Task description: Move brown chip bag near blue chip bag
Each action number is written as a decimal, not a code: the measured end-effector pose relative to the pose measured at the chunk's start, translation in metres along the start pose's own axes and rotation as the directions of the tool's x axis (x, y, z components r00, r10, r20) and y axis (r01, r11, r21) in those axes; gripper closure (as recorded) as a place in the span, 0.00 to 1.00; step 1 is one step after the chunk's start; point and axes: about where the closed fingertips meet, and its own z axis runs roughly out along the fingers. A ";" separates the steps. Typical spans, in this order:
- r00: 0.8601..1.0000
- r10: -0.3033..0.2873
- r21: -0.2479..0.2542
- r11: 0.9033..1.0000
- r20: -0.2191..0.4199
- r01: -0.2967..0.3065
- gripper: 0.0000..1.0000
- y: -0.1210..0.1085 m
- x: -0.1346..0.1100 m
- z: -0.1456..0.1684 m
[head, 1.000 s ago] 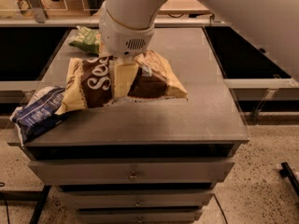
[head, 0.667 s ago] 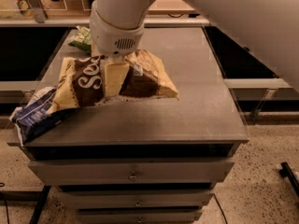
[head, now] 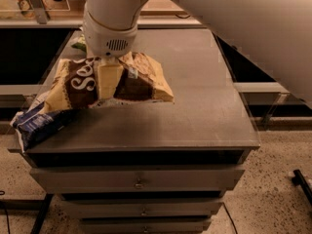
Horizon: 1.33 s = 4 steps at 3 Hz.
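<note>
The brown chip bag (head: 139, 82) has a dark brown centre, cream-yellow edges and white script lettering. It hangs by its middle, just above the grey table top (head: 204, 111). My gripper (head: 109, 79) comes down from the white arm and is opening to release the brown chip bag; one pale finger (head: 108, 82) shows across the bag's front. The blue chip bag (head: 41, 123), crinkled navy with white lettering, lies at the table's front left corner, partly over the edge. The brown bag's left end overlaps or touches the blue bag's top.
A small green bag (head: 78, 44) lies at the back left, mostly hidden behind my arm. The table is a grey drawer cabinet with several drawers (head: 139, 183) below. A shelf rail runs along the back. A dark object (head: 302, 184) lies on the floor at right.
My gripper has carried the brown chip bag leftward, so its left end now reaches the blue chip bag. The blue bag has not moved.
</note>
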 end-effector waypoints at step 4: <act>0.999 0.046 0.004 0.999 0.009 -0.046 0.00 -0.014 -0.002 0.010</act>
